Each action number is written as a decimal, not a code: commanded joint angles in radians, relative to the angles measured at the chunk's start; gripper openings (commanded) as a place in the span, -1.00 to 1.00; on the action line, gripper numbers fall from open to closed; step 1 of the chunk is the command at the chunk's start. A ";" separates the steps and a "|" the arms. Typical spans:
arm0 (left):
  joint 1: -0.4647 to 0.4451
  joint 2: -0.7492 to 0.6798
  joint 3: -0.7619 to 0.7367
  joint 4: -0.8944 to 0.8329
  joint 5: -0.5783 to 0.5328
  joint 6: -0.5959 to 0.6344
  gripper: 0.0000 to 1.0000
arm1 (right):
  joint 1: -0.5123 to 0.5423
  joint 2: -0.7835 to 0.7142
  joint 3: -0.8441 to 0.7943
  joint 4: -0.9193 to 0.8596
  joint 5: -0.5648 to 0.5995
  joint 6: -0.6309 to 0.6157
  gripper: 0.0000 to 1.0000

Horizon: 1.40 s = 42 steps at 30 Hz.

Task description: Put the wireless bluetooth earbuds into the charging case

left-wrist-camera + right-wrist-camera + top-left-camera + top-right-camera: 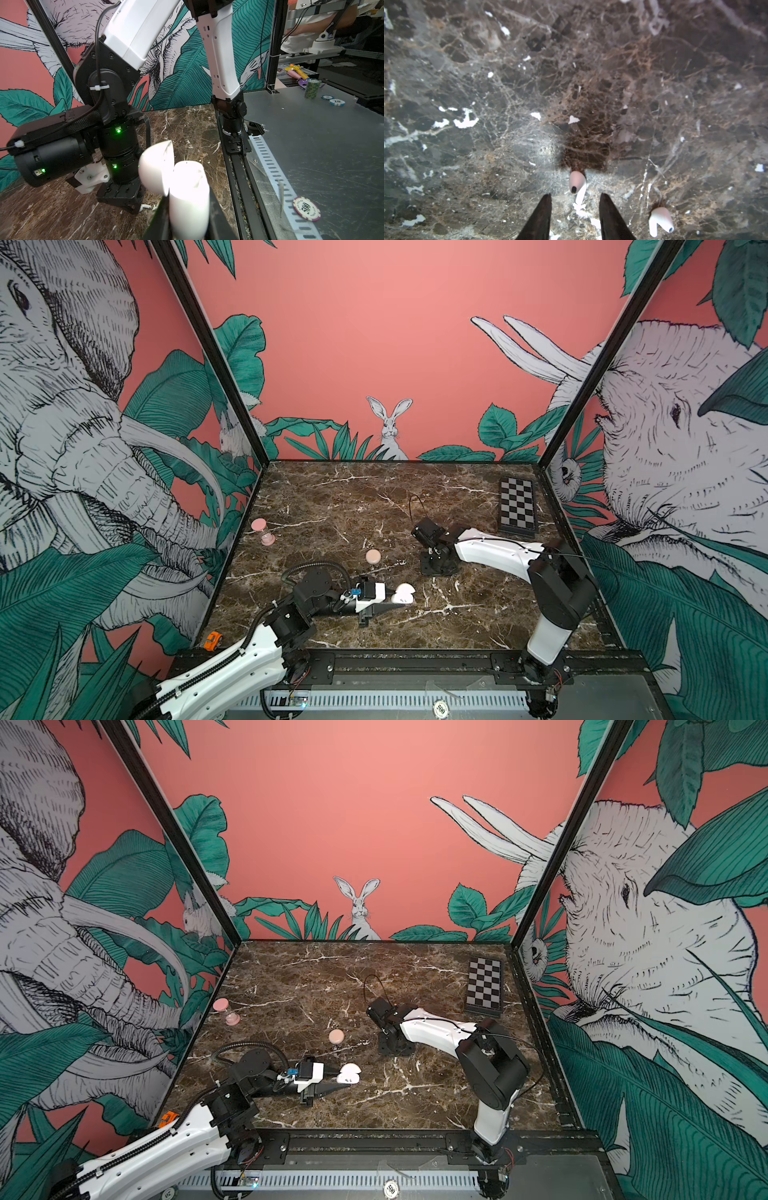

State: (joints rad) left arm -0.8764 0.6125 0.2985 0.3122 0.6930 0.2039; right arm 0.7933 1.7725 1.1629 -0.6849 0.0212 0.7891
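In both top views the left gripper (392, 599) (338, 1080) is held well above the marble table (332, 497) in the lower middle of the frame, clenched on the white charging case (405, 593) (349, 1074). The case's lid (155, 166) stands open, tipped away from the body, and the left wrist view shows the body of the case (188, 199) gripped between two dark fingers (218, 216). The right gripper (438, 566) (395, 1046) points straight down at the table right of centre, a little above and to the right of the case in each top view. In the right wrist view its two black fingertips stand apart, released, with nothing clamped (575, 198). One earbud (577, 182) lies on the marble just ahead of the tips, its stem reaching into the gap between them without clearly touching either. A second earbud (660, 220) lies nearby, outside the jaws. Both buds are too small to pick out surely in the top views. A round pinkish case (372, 556) sits closed on the table between the two grippers, above the white case in the frame. A pink hourglass (263, 531) stands at the table's left edge, a folded checkerboard (517, 508) lies in the upper right corner of the table, and an orange toy car (212, 641) rests at the lower left corner.
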 commanded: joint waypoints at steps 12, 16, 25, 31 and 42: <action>-0.007 0.000 0.019 -0.015 0.016 0.025 -1.00 | 0.006 0.064 0.037 -0.017 0.031 -0.033 -0.40; -0.007 0.002 0.019 -0.015 0.018 0.026 -1.00 | 0.006 0.070 0.034 -0.018 0.043 -0.037 -0.46; -0.008 0.005 0.021 -0.019 0.018 0.028 -1.00 | 0.006 0.077 0.027 -0.015 0.043 -0.025 -0.51; -0.009 0.007 0.021 -0.021 0.019 0.028 -1.00 | 0.006 0.082 0.020 -0.005 0.032 -0.019 -0.52; -0.009 0.010 0.022 -0.022 0.020 0.029 -1.00 | 0.005 0.084 0.008 -0.003 0.040 0.001 -0.53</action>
State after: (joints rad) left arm -0.8814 0.6228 0.2985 0.2878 0.6960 0.2123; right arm 0.7933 1.8397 1.1812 -0.6838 0.0448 0.7750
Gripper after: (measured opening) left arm 0.230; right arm 0.235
